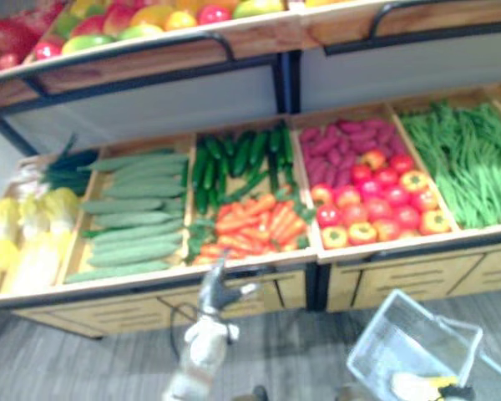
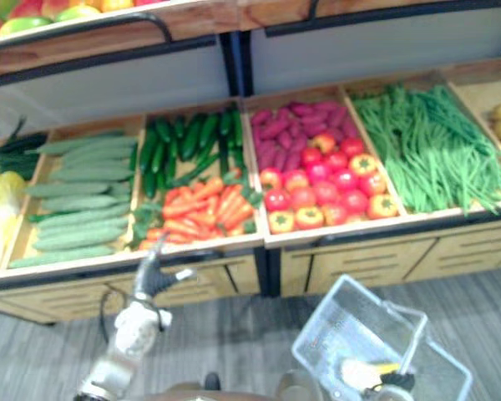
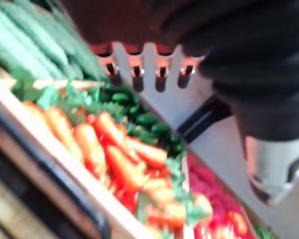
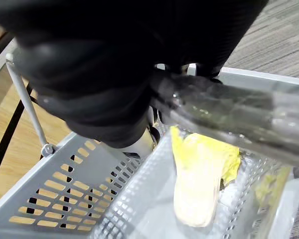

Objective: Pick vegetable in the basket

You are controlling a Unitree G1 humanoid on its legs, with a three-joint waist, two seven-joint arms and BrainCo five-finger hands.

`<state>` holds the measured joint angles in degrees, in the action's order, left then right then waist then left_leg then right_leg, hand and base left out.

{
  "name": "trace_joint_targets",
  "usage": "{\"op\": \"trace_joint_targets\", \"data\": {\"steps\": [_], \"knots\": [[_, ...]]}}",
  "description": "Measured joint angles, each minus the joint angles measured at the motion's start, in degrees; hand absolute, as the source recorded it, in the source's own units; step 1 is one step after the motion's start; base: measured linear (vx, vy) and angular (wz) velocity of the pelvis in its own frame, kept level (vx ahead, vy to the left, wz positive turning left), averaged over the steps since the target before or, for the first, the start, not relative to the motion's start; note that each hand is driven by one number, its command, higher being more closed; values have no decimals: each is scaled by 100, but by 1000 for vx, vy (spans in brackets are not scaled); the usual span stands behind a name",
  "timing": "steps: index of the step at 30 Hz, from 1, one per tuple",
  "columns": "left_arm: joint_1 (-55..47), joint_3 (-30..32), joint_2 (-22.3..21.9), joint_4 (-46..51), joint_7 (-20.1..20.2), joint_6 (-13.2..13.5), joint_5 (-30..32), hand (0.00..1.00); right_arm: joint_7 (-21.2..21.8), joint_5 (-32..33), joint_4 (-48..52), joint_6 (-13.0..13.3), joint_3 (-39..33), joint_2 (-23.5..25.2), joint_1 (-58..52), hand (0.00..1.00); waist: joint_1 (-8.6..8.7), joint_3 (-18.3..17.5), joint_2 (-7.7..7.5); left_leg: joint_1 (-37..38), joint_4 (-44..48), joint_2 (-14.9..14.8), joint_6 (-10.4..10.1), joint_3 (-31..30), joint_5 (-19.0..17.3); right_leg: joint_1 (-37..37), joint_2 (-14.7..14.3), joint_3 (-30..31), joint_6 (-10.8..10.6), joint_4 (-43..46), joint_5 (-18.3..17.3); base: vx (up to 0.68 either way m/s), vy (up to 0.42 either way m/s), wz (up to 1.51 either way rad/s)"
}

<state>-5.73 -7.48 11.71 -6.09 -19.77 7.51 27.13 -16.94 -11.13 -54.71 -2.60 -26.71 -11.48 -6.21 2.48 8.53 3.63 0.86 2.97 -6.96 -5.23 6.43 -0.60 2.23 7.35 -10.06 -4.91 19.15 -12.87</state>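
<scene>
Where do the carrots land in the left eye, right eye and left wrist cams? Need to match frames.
Left eye view: carrots centre, front of their bin.
Right eye view: carrots left of centre, same bin front.
Left wrist view: carrots close up, beyond the left hand.
Shared landmark: dark cucumbers just behind them.

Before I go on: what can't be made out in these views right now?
- Right hand on the handle: grip hidden by its dark cover, right wrist view.
- Yellow vegetable in the basket: kind unclear, partly behind the handle.
- Left hand to carrots: gap unclear, left wrist view blurred.
- Fruit above: cut off by the top edge, eye views.
</scene>
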Motion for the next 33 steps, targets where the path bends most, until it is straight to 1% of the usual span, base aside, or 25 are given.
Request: {"op": "trace_joint_targets", "data": {"steps": [1, 3, 6, 7, 8, 9, 10, 11, 12, 13, 14, 15, 16, 17, 19, 20, 21, 23, 24, 28, 31, 33], "knots": [[124, 146, 165, 26, -2, -6, -2, 0, 0, -8, 1, 5, 1, 0, -4, 100, 10, -1, -7, 45, -95, -50, -9, -54, 75, -72, -74, -50, 45, -81, 28, 23, -117, 14], [374, 319, 380, 28, -16, -22, -1, 0, 1, -17, 4, 16, 7, -3, 11, 100, 21, 12, -26, 7, -92, -77, -34, -51, 124, -46, -113, -50, 77, -103, 46, -11, -55, 5], [898, 447, 566, 21, -156, -67, -1, 0, 3, -18, 7, 36, 19, -15, 65, 100, 38, 72, -1, -118, -32, -39, -46, 0, 148, 82, -55, -35, 97, 5, 29, -50, 24, 3], [1026, 452, 588, 14, -188, -73, -1, 0, 4, -18, 7, 41, 20, -15, 78, 100, 46, 150, -68, -128, 2, -33, -42, 87, 146, 90, -29, -34, 112, 30, 17, -91, 56, -6], [1274, 454, 662, 11, -242, -101, 1, 0, 0, -15, 37, 40, 18, -15, 131, 100, 52, 232, -42, -203, 151, -33, 133, 295, 26, 136, 11, -13, 127, 115, 0, -133, 22, -19], [1555, 465, 781, -69, -258, -129, 9, 0, -1, -13, 91, 41, 28, -27, 208, 100, 58, 350, -70, -282, 244, -27, 202, 426, -58, 234, 7, 63, 92, 205, -51, -135, 20, -24], [1707, 467, 839, -149, -260, -141, 9, 0, -1, -13, 114, 41, 29, -35, 241, 100, 66, 388, -55, -298, 229, -21, 200, 476, -73, 272, 11, 107, 87, 214, -49, -101, 23, -18], [2012, 467, 942, -359, -273, -181, 29, 0, -10, -12, 207, 46, 42, -36, 275, 100, 140, 442, -45, -323, 97, -26, 242, 659, -49, 365, 42, 125, 83, 192, -46, -58, 56, 9], [2321, 466, 1038, -573, -296, -258, 62, 0, -14, -8, 261, 75, 65, -31, 288, 100, 235, 452, -33, -349, -166, -8, 306, 877, 34, 501, 99, 116, 49, 177, -19, -28, 55, 22], [2640, 454, 1115, -816, -314, -317, 131, 0, -24, -7, 325, 96, 54, -30, 295, 100, 323, 485, -4, -335, -516, -6, 290, 1054, 293, 623, 104, 117, 35, 127, 87, 0, 33, 26], [2806, 444, 1168, -971, -345, -330, 166, 0, -32, -6, 353, 96, 40, -31, 326, 100, 361, 526, 25, -324, -680, -9, 273, 1093, 466, 664, 88, 102, 37, 107, 121, 28, 23, 10], [3080, 404, 1271, -1249, -385, -369, 271, 0, -39, -2, 407, 95, 23, -25, 393, 100, 378, 639, 63, -261, -860, -6, 233, 1168, 696, 716, 76, 114, 44, 115, 163, 11, 29, -5], [3442, 257, 1411, -1579, -428, -464, 305, 0, -62, 1, 487, 102, 28, 4, 462, 100, 383, 745, 45, -361, -881, 0, 176, 1225, 764, 848, 85, 159, 31, 147, 177, 2, 29, -11], [3572, 192, 1464, -1706, -449, -520, 324, 0, -84, 3, 506, 114, 42, 24, 507, 100, 391, 774, 17, -395, -882, 4, 176, 1253, 765, 933, 86, 182, 28, 144, 193, 28, 27, -19], [4087, -106, 1631, -2247, -483, -650, 454, 0, -161, 6, 709, 157, 255, 110, 640, 100, 386, 954, -86, -616, -879, 2, 121, 1396, 832, 1181, 58, 305, 25, 77, 320, 73, 22, -22], [4196, -179, 1646, -2385, -482, -704, 540, 0, -173, 6, 779, 188, 311, 131, 659, 100, 390, 986, -102, -681, -869, 8, 119, 1431, 847, 1252, 58, 336, 32, 60, 351, 99, 44, -21], [4381, -274, 1651, -2586, -480, -773, 571, 0, -209, 6, 909, 213, 463, 147, 708, 100, 407, 1097, -134, -731, -849, 27, 115, 1538, 866, 1324, 59, 425, 32, 8, 404, 83, 43, -16], [4608, -474, 1648, -2862, -479, -845, 596, 0, -307, 6, 1031, 269, 563, 167, 779, 100, 439, 1230, -137, -771, -847, 59, 111, 1662, 887, 1352, 76, 491, 21, -59, 453, 69, 39, -12], [4701, -566, 1651, -2947, -478, -922, 735, 0, -360, 6, 1143, 280, 693, 210, 799, 100, 462, 1311, -133, -769, -847, 74, 98, 1703, 895, 1353, 79, 558, 28, -76, 464, 53, 29, -6], [5003, -635, 1622, -3150, -476, -950, 787, 0, -410, 15, 1384, 353, 915, 335, 885, 100, 466, 1510, -134, -792, -846, 45, 48, 1877, 932, 1384, 79, 609, 79, -107, 514, 45, 12, -6], [5168, -638, 1496, -3271, -469, -958, 792, 0, -409, 46, 1514, 406, 1024, 357, 888, 100, 408, 1534, -114, -880, -846, 28, 44, 2001, 934, 1497, 61, 656, 79, -106, 514, 17, -16, -8], [5198, -639, 1297, -3320, -437, -1019, 795, 0, -410, 49, 1566, 408, 1036, 360, 887, 100, 347, 1585, -103, -882, -846, 34, 44, 2107, 934, 1536, 62, 725, 78, -101, 515, 13, -9, -12]]}}
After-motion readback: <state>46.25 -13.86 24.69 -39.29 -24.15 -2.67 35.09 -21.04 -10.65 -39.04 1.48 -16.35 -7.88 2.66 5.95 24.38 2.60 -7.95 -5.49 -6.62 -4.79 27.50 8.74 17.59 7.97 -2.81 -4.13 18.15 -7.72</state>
